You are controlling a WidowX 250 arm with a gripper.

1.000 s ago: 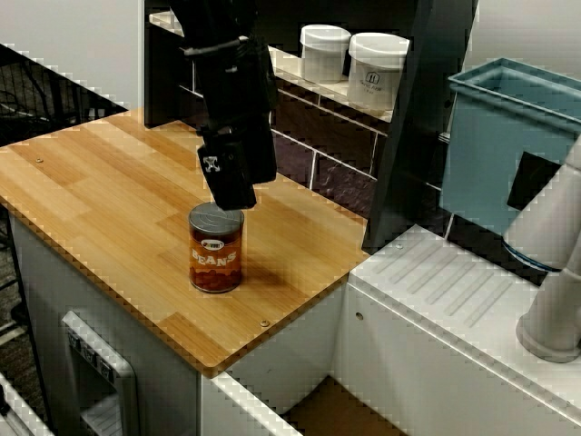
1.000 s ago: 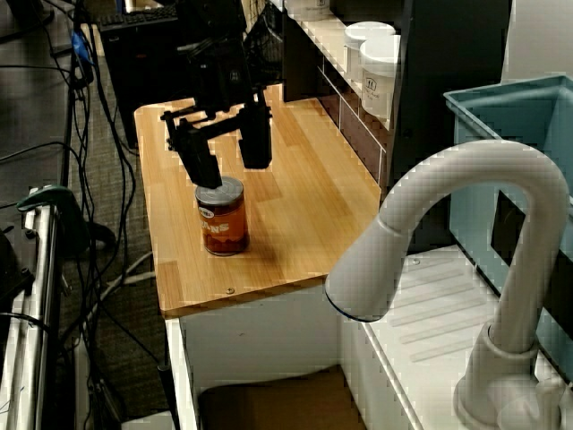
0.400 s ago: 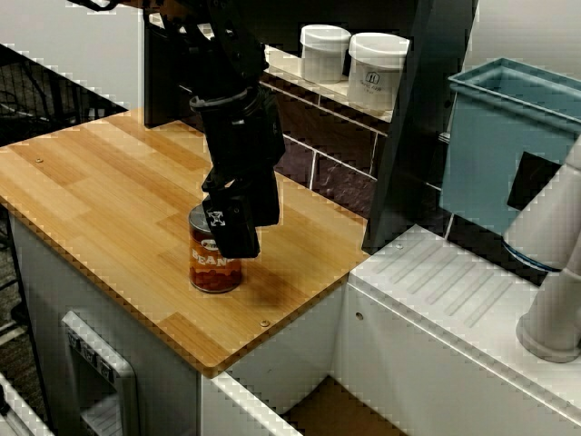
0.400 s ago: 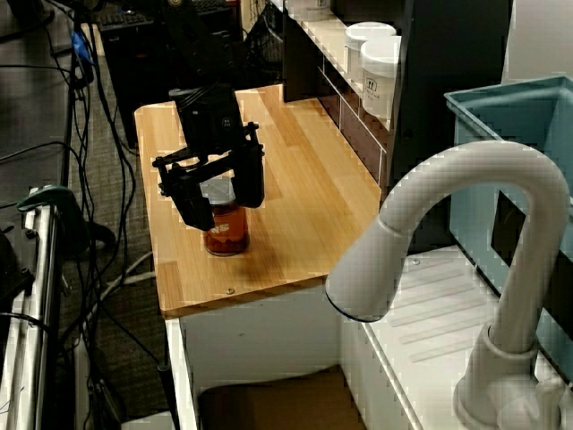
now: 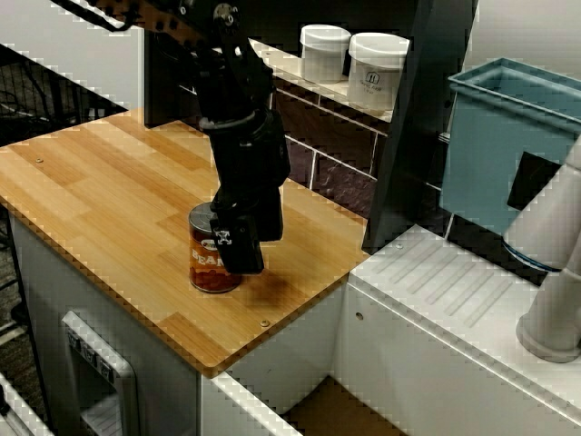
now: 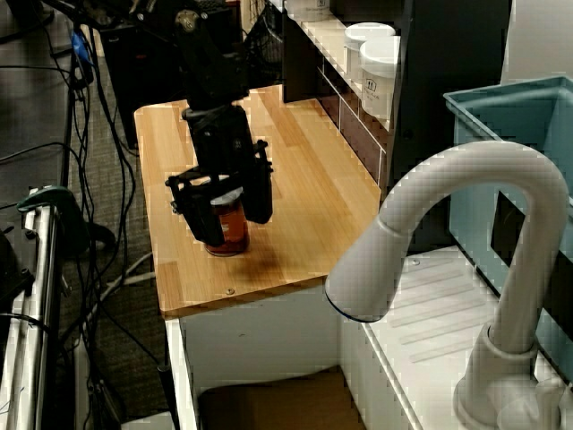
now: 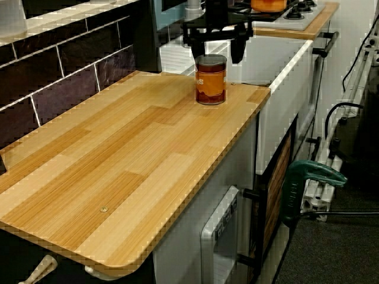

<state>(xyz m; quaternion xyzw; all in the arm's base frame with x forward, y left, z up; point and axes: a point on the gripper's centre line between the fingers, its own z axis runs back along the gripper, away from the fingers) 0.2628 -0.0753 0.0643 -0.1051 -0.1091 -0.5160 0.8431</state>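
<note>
Wooden countertop [image 5: 100, 195] against dark tiled wall [image 5: 336, 173]; gripper [image 6: 229, 213], jaws apart, straddling upright bean can [image 5: 205, 271].

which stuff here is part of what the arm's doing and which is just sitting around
In hand: beans can; tool, open, one finger on either side of the can.
Lying about: two white jars; blue bin; white tap.
</note>
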